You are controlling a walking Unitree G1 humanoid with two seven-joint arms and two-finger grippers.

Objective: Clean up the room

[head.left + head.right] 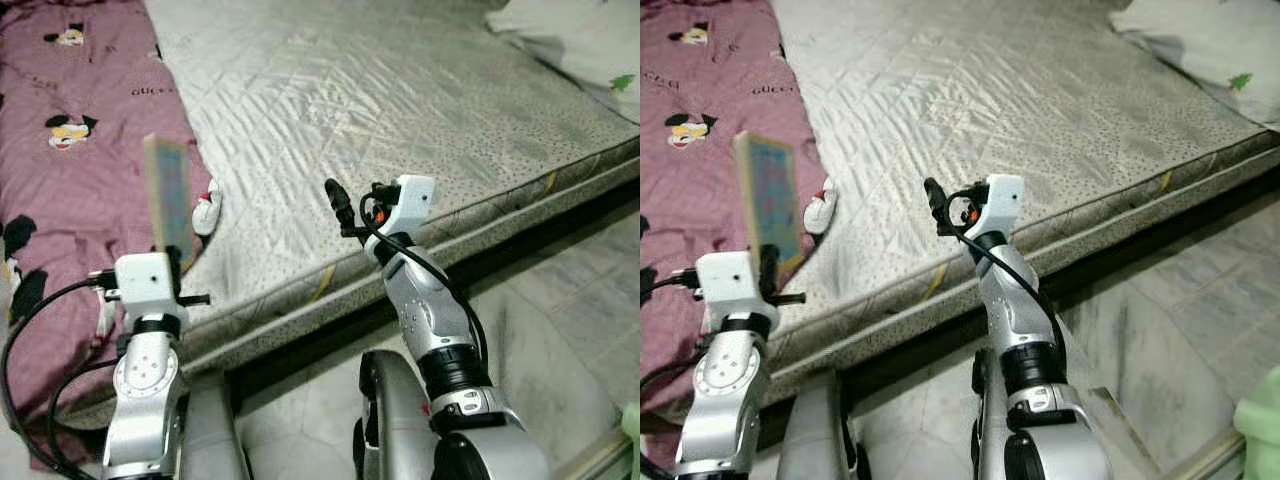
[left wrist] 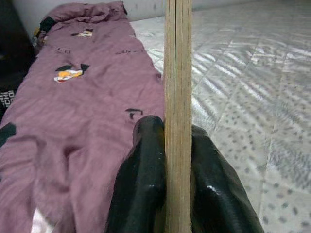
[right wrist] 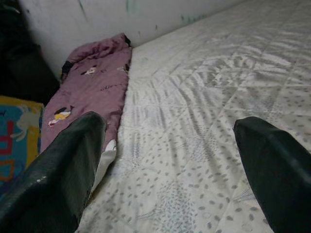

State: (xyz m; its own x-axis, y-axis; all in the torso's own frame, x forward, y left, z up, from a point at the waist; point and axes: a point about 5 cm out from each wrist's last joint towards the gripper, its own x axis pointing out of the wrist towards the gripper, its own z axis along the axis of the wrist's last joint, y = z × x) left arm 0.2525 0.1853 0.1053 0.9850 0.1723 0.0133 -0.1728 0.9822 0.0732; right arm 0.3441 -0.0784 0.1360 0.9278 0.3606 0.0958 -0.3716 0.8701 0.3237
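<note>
While the left claw (image 2: 177, 194) grips a board (image 1: 170, 195), the right claw (image 3: 170, 160) gapes.

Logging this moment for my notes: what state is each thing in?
Left tool: shut on the board, above the bed edge.
Board: held upright, edge-on to the wrist camera.
Right tool: open, holding nothing, over the mattress.
Purple blanket: spread along the mattress.
Mattress: bare, quilted.

The purple blanket (image 1: 70, 150) bears small dark lettering reading roughly "GUCCI" near its edge.
</note>
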